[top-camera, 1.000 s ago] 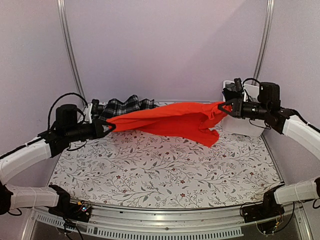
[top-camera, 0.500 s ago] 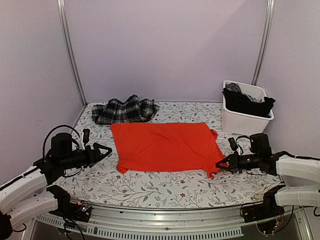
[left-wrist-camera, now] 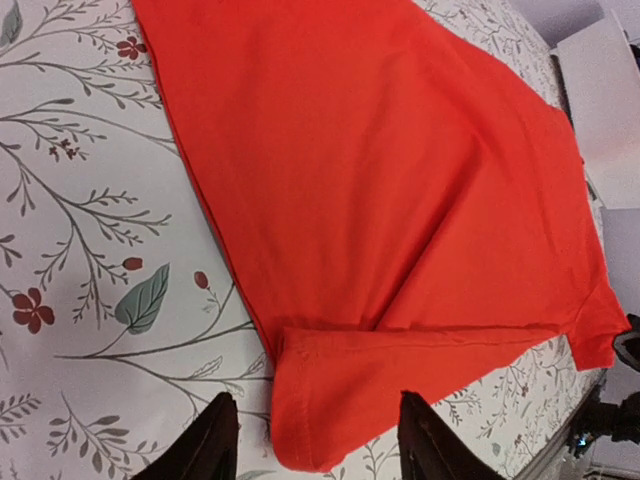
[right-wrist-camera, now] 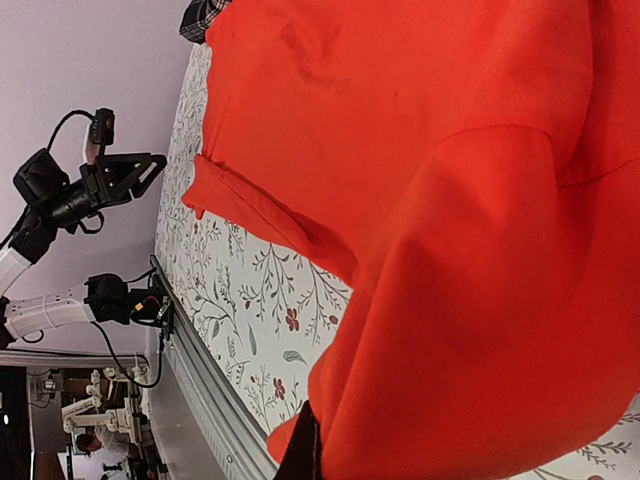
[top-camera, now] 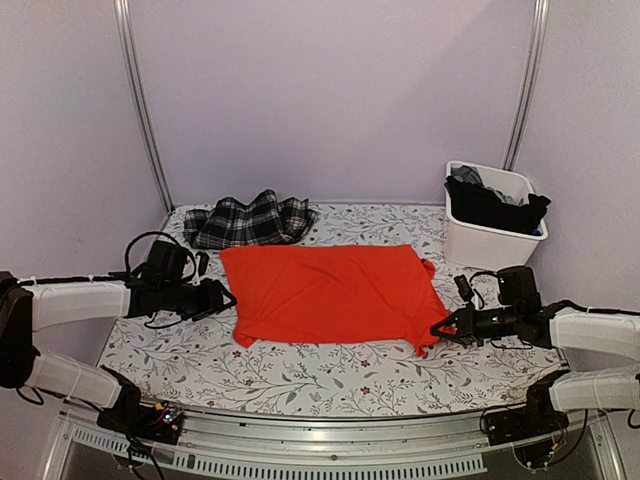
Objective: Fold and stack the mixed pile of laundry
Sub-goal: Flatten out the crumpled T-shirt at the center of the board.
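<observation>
The bright orange-red garment lies spread flat in the middle of the floral tablecloth. Its near left corner is folded over. My left gripper is open and empty at the garment's left edge; in the left wrist view its gripper stands just short of that folded corner. My right gripper is shut on the garment's near right corner, and the cloth fills the right wrist view around the gripper. The black-and-white plaid garment lies crumpled at the back left. Dark garments lie in the bin.
A white plastic bin stands at the back right, beside the right arm. The tablecloth shows between the garment and the table's front rail. The left arm shows in the right wrist view.
A second ago both grippers held the orange-red garment stretched in the air; it now lies flat. The left gripper let go, pulled back, then came up to the garment's left edge.
</observation>
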### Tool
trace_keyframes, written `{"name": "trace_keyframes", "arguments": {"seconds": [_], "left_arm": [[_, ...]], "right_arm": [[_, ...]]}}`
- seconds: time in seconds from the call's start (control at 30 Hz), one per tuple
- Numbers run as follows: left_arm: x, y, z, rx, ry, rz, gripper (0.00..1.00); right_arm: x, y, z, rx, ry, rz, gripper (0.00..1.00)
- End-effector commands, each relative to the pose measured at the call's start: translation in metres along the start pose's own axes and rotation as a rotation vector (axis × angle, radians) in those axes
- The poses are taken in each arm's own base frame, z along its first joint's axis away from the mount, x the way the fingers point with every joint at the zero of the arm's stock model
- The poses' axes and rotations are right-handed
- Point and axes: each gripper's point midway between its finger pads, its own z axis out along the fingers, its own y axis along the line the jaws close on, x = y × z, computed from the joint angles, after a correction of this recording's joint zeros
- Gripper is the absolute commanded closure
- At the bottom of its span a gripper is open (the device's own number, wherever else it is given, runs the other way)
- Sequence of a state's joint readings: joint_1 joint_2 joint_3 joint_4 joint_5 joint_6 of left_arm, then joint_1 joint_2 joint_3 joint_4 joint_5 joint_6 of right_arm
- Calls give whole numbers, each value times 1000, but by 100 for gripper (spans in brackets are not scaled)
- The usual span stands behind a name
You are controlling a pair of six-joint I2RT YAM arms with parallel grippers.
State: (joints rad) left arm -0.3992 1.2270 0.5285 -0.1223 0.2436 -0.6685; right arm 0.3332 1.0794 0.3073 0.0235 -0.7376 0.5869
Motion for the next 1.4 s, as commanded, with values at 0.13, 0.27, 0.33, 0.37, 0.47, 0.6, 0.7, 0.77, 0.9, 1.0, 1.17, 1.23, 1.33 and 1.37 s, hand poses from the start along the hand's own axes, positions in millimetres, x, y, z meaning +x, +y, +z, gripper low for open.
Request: {"name": "trace_keyframes", "arguments": {"seconds": [0.13, 0.27, 0.33, 0.37, 0.47, 0.6, 0.7, 0.77, 0.9, 1.0, 1.17, 1.23, 1.33, 1.37], "left_arm": [[-4, -6, 31, -12, 47, 99, 49], [1, -6, 43, -5, 76, 111, 52], [3, -7, 49, 1, 92, 115, 54], [5, -8, 52, 0, 101, 118, 55], [9, -10, 57, 4, 121, 126, 57], [16, -13, 61, 7, 142, 132, 63], [17, -14, 58, 7, 140, 132, 81], [14, -15, 53, 1, 124, 130, 94], [-3, -25, 34, -1, 59, 143, 100], [-21, -40, 11, 15, -11, 163, 100], [-71, -88, -63, 104, -225, 207, 100], [-90, -112, -103, 161, -320, 242, 100], [-112, -149, -167, 260, -459, 297, 100], [-119, -161, -189, 292, -503, 314, 100]], "right_arm": [[-11, 10, 0, -19, -21, -41, 100], [-10, 9, 1, -20, -19, -40, 100], [-9, 8, 1, -19, -15, -36, 100], [-10, 8, 1, -20, -14, -38, 100], [-10, 8, 1, -19, -14, -39, 100], [-10, 9, 1, -18, -13, -41, 100], [-10, 9, 0, -19, -15, -46, 100], [-10, 10, 0, -20, -14, -48, 100], [-15, 20, -4, -36, -25, -65, 100], [-26, 38, -11, -62, -46, -103, 100], [-67, 103, -48, -104, -156, -263, 100], [-86, 136, -69, -111, -212, -348, 100], [-113, 191, -105, -130, -300, -475, 100], [-119, 207, -117, -132, -320, -504, 100]]}}
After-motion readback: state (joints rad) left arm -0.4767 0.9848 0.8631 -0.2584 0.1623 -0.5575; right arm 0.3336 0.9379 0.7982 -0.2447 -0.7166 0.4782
